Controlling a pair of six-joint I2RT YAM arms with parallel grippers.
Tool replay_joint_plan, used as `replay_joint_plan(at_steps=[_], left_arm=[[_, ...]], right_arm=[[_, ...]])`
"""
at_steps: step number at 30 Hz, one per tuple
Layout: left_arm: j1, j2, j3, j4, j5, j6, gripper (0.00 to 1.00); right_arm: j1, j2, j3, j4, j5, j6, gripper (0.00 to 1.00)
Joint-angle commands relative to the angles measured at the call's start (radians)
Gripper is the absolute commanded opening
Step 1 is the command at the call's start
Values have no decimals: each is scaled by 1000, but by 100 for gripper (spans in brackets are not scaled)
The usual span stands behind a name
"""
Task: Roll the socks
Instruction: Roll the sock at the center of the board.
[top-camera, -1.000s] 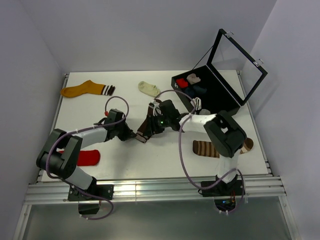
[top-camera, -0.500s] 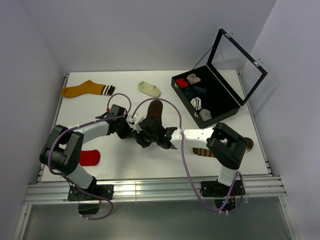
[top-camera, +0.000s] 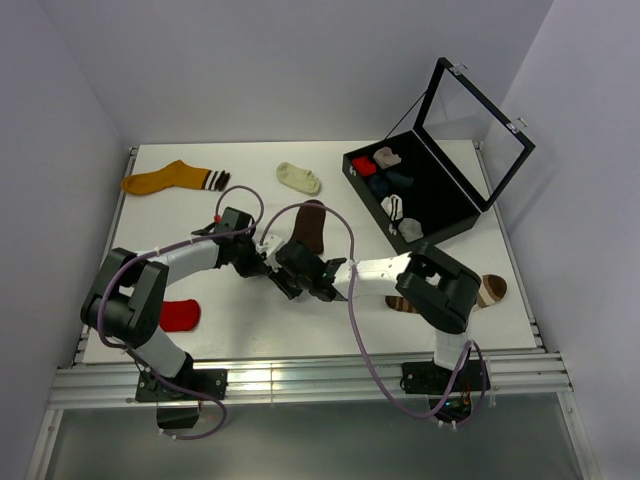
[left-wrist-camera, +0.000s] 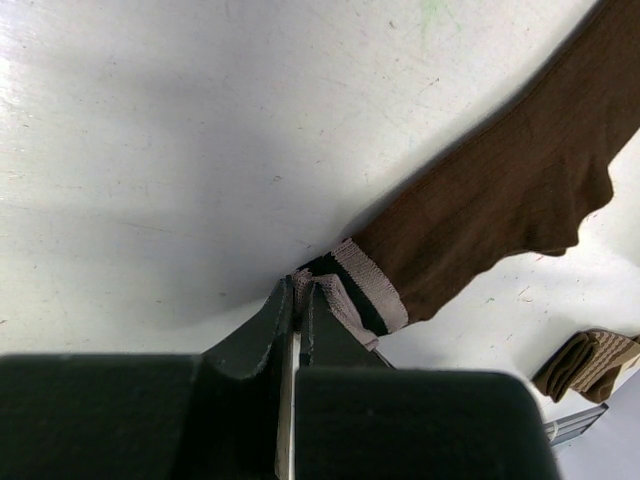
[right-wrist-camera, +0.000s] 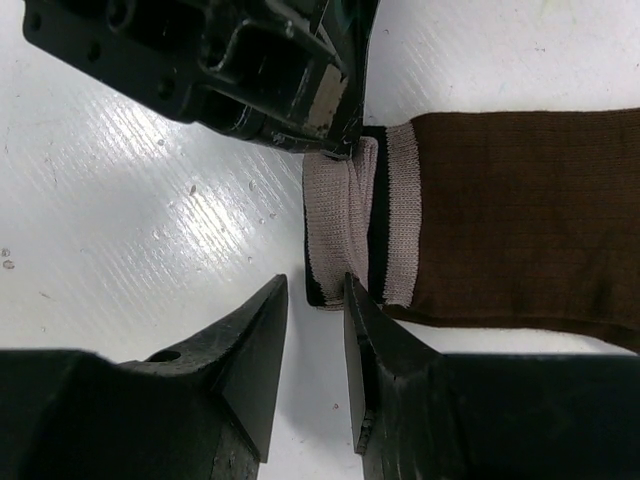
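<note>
The dark brown sock (top-camera: 311, 224) lies mid-frame, its striped cuff (right-wrist-camera: 345, 215) pinched by the closed left end effector (left-wrist-camera: 298, 300). The right end effector (right-wrist-camera: 315, 335) gapes partly at the cuff, empty. The limp, light fabric probably rolls best from there.

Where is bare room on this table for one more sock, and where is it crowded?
Free: the near strip between the red sock and the right arm; the far strip between the orange striped-cuff sock and the short cream sock. Crowded: the centre, where the left gripper and right gripper meet at the dark brown sock's cuff.
</note>
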Motion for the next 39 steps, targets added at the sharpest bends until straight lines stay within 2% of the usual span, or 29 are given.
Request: replay_joint_plan(at_steps=[1, 8, 11, 13, 17, 20, 23, 26, 33, 39], left_arm=[[-1, 26, -2, -73, -23, 27, 1], [-1, 3, -12, -68, -3, 12, 5], [-1, -17, -12, -71, -8, 2, 9], [1, -33, -16, -76, -22, -2, 15], [17, -110, -41, -73, -57, -27, 24], [39, -182, -82, -53, -74, -50, 39], [54, -262, -134, -24, -88, -74, 64], [56, -337, -188, 20, -79, -94, 72], [51, -391, -280, 134, 6, -129, 68], [15, -334, -278, 180, 12, -156, 65]], right_arm=[[9, 36, 14, 25, 16, -16, 36], [22, 82, 5, 28, 80, -16, 31], [20, 89, -11, 25, 81, -10, 16], [17, 73, -20, 15, 38, 6, 5], [-45, 43, -1, -39, -167, 70, 0], [-108, 37, 32, -74, -339, 153, 0], [-179, 49, 51, -73, -496, 277, 0], [-228, 69, 63, -62, -647, 351, 0], [-326, 161, 77, 14, -876, 593, 0], [-356, 191, 77, 18, -897, 630, 0]])
